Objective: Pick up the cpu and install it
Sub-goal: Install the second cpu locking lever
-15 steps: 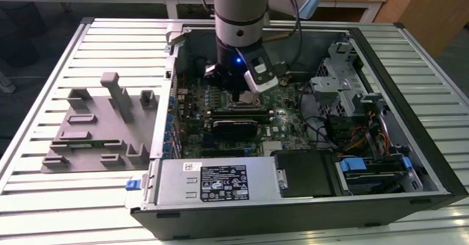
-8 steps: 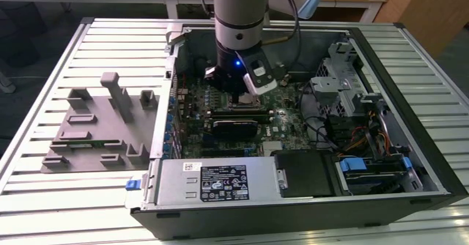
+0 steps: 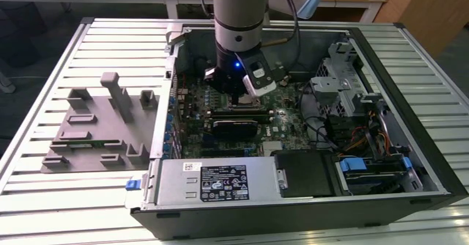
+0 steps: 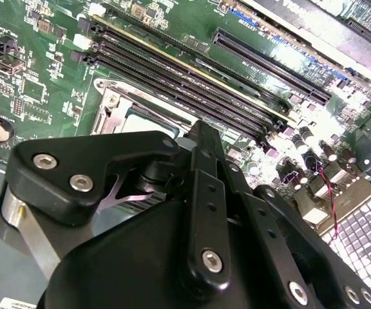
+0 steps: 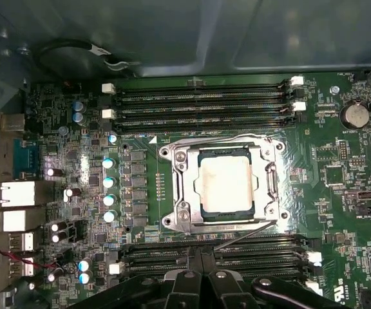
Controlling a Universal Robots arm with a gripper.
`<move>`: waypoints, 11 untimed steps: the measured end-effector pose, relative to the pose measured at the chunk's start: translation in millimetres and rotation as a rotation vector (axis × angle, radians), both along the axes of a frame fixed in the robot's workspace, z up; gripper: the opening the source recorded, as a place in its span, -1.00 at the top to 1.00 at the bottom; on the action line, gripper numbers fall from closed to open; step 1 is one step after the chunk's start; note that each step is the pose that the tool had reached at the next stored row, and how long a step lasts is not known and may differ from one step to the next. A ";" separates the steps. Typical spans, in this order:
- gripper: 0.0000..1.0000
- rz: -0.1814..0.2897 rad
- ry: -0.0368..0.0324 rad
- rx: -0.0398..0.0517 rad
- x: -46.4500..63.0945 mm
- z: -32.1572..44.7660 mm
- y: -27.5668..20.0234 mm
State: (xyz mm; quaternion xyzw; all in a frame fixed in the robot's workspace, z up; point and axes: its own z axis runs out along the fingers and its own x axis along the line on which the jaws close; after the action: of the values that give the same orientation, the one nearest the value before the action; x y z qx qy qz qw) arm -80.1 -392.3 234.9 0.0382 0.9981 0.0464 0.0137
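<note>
The cpu point(image 5: 224, 183), a silvery-white square chip, lies flat inside the metal-framed socket point(image 5: 178, 187) on the green motherboard point(image 5: 340, 193). In the second wrist view a strip of the cpu point(image 4: 152, 120) shows past the black finger links. My gripper point(image 5: 201, 259) hangs just above the board beside the socket, over the memory slots, with its fingers closed together and nothing between them. In the exterior view the gripper point(image 3: 245, 98) reaches down into the open computer case, covering the socket.
Rows of black memory slots point(image 5: 205, 103) flank the socket on two sides. The case point(image 3: 410, 118) holds a power supply point(image 3: 212, 182) at the front, and drive cages and cables at the exterior view's right. A grey parts fixture point(image 3: 95, 129) lies on the slatted table at the exterior view's left.
</note>
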 end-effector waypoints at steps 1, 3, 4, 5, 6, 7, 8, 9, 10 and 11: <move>0.79 0.000 0.0000 0.0000 -0.3 -0.2 0.0; 0.79 0.000 0.0000 0.0001 -1.2 -0.8 0.0; 0.79 0.000 -0.0001 0.0001 -1.8 -1.4 0.0; 0.79 0.000 -0.0001 0.0001 -2.3 -2.0 -0.1; 0.79 0.000 0.0000 0.0001 -2.7 -2.7 -0.1; 0.79 0.000 0.0000 0.0000 -3.0 -3.3 -0.2; 0.79 0.000 0.0001 0.0000 -3.1 -4.0 -0.4; 0.79 0.000 0.0002 0.0002 -3.3 -4.8 -0.6; 0.79 -0.001 0.0003 0.0008 -3.4 -5.5 -1.0; 0.79 -0.001 0.0002 0.0024 -3.4 -6.4 -1.3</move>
State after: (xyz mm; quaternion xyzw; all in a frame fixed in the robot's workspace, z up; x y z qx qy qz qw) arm -83.6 -393.7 228.5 0.0385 0.9980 0.0476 0.0136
